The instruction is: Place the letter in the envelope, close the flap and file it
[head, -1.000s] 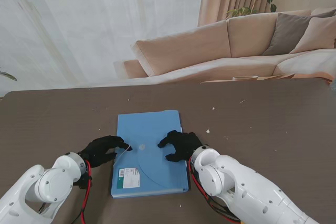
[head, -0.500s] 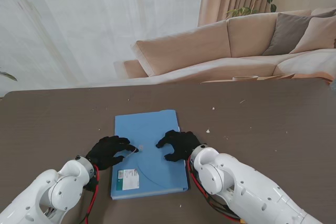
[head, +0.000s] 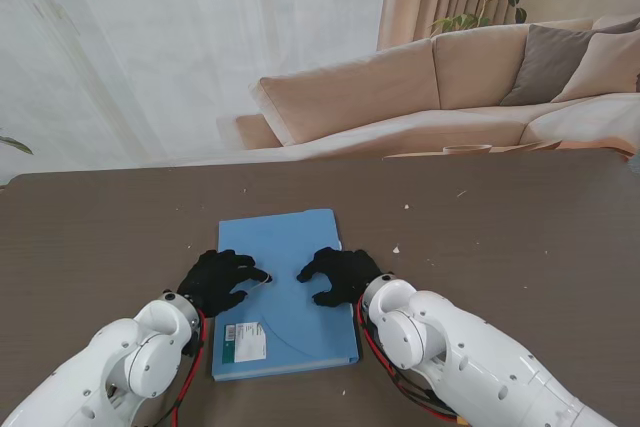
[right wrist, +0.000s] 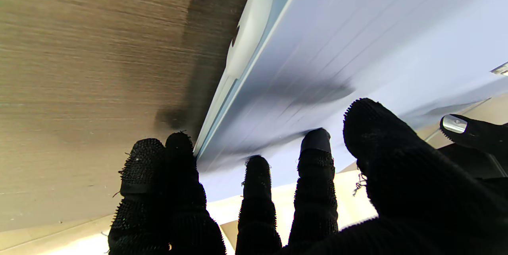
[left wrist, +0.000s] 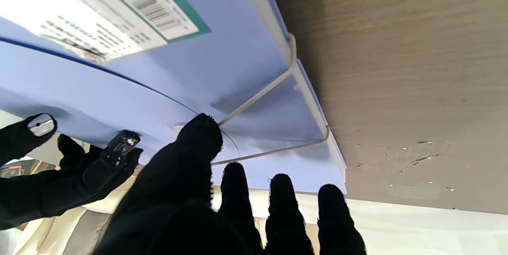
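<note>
A flat blue envelope folder (head: pixel 285 242) lies on the brown table (head: pixel 500 237) with its curved flap down and a white barcode label (head: pixel 245 339) near its nearer left corner. My left hand (head: pixel 222 280) rests on its left side with fingers spread. In the left wrist view the white elastic cord (left wrist: pixel 262 92) is looped over its index fingertip, behind the thumb. My right hand (head: pixel 340 275) is curled over the right side with fingertips (right wrist: pixel 315 143) pressing the blue cover (right wrist: pixel 357 28). No letter shows.
White crumbs (head: pixel 397 249) dot the table to the right of the folder. A white tab (right wrist: pixel 248 28) sticks out at the folder's right edge. Beyond the table's far edge stand a beige sofa (head: pixel 450 77) and a white curtain (head: pixel 150 47).
My left hand has slid right and away from me, from the folder's left edge onto its cover. The folder has shifted slightly left. The right hand has barely moved.
</note>
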You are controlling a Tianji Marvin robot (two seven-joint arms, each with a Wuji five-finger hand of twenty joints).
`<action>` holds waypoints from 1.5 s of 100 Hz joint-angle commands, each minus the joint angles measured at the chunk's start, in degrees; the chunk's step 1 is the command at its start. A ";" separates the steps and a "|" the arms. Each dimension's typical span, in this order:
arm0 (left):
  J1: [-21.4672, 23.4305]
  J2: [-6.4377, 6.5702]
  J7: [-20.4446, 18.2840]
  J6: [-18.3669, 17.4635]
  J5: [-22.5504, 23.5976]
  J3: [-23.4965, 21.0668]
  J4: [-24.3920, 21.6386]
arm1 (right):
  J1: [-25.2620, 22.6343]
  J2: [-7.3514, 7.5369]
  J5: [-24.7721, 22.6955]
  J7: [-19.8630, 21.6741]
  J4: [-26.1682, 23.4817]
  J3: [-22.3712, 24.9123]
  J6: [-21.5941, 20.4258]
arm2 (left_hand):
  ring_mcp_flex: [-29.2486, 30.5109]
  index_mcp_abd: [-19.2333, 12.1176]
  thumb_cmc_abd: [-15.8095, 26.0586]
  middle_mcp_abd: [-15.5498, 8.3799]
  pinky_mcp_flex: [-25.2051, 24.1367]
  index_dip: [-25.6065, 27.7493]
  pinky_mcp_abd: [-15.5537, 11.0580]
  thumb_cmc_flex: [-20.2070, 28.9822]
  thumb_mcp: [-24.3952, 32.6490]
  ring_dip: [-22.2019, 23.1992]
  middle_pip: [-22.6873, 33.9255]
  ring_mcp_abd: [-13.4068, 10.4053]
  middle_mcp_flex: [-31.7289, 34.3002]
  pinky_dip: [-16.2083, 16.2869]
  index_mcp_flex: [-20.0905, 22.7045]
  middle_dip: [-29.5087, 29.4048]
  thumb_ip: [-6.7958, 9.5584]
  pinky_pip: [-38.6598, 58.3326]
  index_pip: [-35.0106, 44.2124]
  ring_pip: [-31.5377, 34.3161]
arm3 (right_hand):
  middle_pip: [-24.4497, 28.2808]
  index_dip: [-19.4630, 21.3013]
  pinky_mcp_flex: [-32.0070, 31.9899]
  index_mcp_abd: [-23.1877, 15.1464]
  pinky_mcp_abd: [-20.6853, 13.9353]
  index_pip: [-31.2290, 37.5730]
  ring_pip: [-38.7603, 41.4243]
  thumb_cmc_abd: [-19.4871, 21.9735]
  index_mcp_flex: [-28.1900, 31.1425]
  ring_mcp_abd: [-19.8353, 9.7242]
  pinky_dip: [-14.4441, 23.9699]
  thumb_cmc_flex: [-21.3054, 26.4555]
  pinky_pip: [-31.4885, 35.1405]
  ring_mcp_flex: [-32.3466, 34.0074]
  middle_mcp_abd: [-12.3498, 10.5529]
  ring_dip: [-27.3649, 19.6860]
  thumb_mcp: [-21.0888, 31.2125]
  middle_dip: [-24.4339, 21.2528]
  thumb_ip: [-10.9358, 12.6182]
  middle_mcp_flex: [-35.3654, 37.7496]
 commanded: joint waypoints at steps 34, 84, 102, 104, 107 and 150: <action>-2.13 -0.37 -3.55 2.13 0.71 2.31 -0.53 | -0.54 -0.43 0.57 1.05 0.27 -0.27 -0.47 | -1.32 -2.46 0.25 -1.44 -1.01 -1.05 -1.44 -2.04 -2.04 0.94 -1.09 -0.79 -1.96 1.66 -1.02 0.97 -0.66 -0.05 -2.27 -1.58 | 2.49 0.32 -0.91 -0.66 -1.30 0.79 0.02 -0.63 0.58 -7.10 0.91 0.96 0.44 -1.87 1.27 -0.65 0.90 1.31 1.40 4.02; -3.83 -0.09 -7.73 3.10 -3.51 2.98 -1.01 | -0.76 -0.35 0.61 1.34 -0.07 -0.01 -0.53 | -1.91 3.34 13.54 -3.40 0.47 -0.15 -2.78 -5.37 -16.49 -1.11 -6.77 -2.86 -3.10 -9.62 3.55 1.07 -1.25 -4.87 -3.41 -8.39 | 2.45 0.44 -0.93 -0.43 -1.32 1.00 -0.04 -0.71 0.87 -6.92 0.91 0.98 0.43 -1.97 1.37 -0.67 0.94 1.35 1.40 4.00; -3.79 -0.19 -7.47 3.24 -4.58 2.81 -1.10 | -0.67 -0.38 0.75 1.34 0.01 -0.12 -0.56 | -1.65 6.44 15.72 -3.96 0.85 0.38 -2.95 -2.38 -17.48 -3.56 -7.04 -3.22 -2.94 -13.83 6.82 1.23 -2.97 -5.93 -3.55 -8.64 | 2.41 0.48 -1.03 -0.38 -1.29 1.00 -0.11 -0.58 0.80 -6.77 0.88 0.87 0.33 -2.09 1.34 -0.69 0.92 1.35 1.40 3.96; -3.81 -0.19 -7.47 3.29 -4.53 2.82 -1.11 | -0.66 -0.37 0.74 1.36 0.00 -0.12 -0.57 | -1.64 6.60 15.86 -4.01 0.86 0.42 -2.98 -1.76 -17.21 -3.60 -7.12 -3.34 -3.09 -13.91 6.82 1.20 -2.89 -5.92 -3.61 -8.61 | 2.40 0.49 -1.03 -0.36 -1.29 1.00 -0.12 -0.53 0.81 -6.74 0.88 0.88 0.33 -2.10 1.32 -0.69 0.93 1.35 1.40 3.95; -3.85 -0.19 -7.48 3.39 -4.41 2.84 -1.13 | -0.66 -0.36 0.72 1.37 -0.02 -0.12 -0.58 | -1.63 6.70 15.64 -4.13 0.89 0.53 -3.05 -0.39 -16.67 -3.66 -7.27 -3.43 -3.22 -13.99 7.11 1.18 -2.69 -5.84 -3.52 -8.58 | 2.40 0.49 -1.03 -0.39 -1.29 1.01 -0.11 -0.56 0.83 -6.73 0.87 0.90 0.33 -2.08 1.30 -0.69 0.92 1.35 1.40 3.97; -4.85 -0.02 -7.20 2.97 0.35 3.63 -0.57 | -0.50 -0.38 0.89 1.52 -0.03 -0.18 -0.58 | -1.92 0.66 3.86 -5.49 -0.21 5.15 -2.79 0.70 16.63 -0.38 -5.53 -3.51 -2.52 -7.96 9.19 2.62 12.84 -2.06 2.78 -7.74 | 2.31 0.57 -1.13 -0.27 -1.16 0.95 -0.37 -0.18 0.94 -6.53 0.88 0.92 0.24 -2.14 1.30 -0.77 0.63 1.34 1.49 4.02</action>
